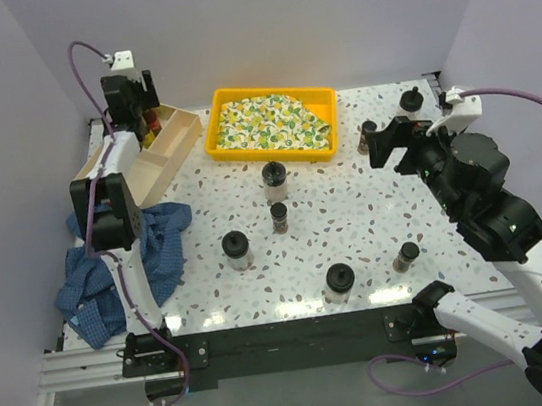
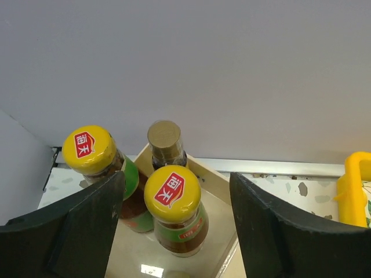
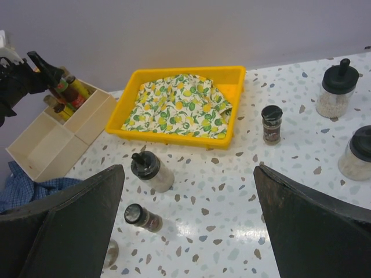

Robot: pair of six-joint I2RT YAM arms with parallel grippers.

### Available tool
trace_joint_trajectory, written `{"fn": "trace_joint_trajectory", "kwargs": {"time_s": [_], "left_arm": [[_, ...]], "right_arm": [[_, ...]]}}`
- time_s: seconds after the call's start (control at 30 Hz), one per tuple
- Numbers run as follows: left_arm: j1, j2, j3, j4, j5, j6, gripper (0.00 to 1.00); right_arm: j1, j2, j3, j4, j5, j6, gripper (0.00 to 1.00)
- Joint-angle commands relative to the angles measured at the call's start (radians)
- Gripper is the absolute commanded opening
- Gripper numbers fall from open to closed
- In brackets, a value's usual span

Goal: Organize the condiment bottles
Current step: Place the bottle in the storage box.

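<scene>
My left gripper (image 1: 143, 115) hangs open over the back compartment of the pale wooden box (image 1: 167, 147). Its jaws straddle a yellow-capped sauce bottle (image 2: 174, 211) with a gap on each side. A second yellow-capped bottle (image 2: 95, 159) and a brown-capped one (image 2: 165, 142) stand right behind it. Out on the table are clear squat bottles with black knobbed caps (image 1: 274, 177) (image 1: 236, 249) (image 1: 339, 281) (image 1: 412, 102) and small brown spice jars (image 1: 280, 216) (image 1: 406, 256) (image 1: 368, 135). My right gripper (image 1: 381, 145) hovers wide open at the back right, holding nothing (image 3: 188, 168).
A yellow tray (image 1: 216, 135) holding a lemon-patterned cloth sits at the back centre. A crumpled blue cloth (image 1: 123, 264) lies at the left edge beside the left arm. The box's front compartments (image 3: 52, 139) hold no bottles. Grey walls close in behind and on both sides.
</scene>
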Motion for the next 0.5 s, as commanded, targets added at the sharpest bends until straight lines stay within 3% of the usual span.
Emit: {"fn": "trace_joint_trajectory", "kwargs": {"time_s": [0.0, 0.13, 0.23, 0.4, 0.47], "left_arm": [[0.001, -0.117, -0.012, 0.060, 0.003, -0.007, 0.82], [0.003, -0.183, -0.015, 0.014, 0.025, -0.019, 1.00], [0.003, -0.243, -0.021, -0.049, 0.093, -0.058, 1.00], [-0.008, -0.434, -0.202, -0.104, 0.234, -0.131, 1.00], [-0.034, -0.488, -0.278, -0.148, 0.225, -0.133, 1.00]], "right_arm": [[0.001, -0.014, 0.033, 0.027, -0.011, 0.004, 0.99], [0.002, -0.023, 0.030, 0.021, -0.017, 0.004, 0.99], [0.002, -0.027, 0.011, 0.011, -0.036, 0.004, 0.99], [0.001, -0.024, -0.067, -0.047, -0.042, 0.006, 0.99], [0.002, -0.017, -0.090, -0.068, -0.042, 0.020, 0.99]]}}
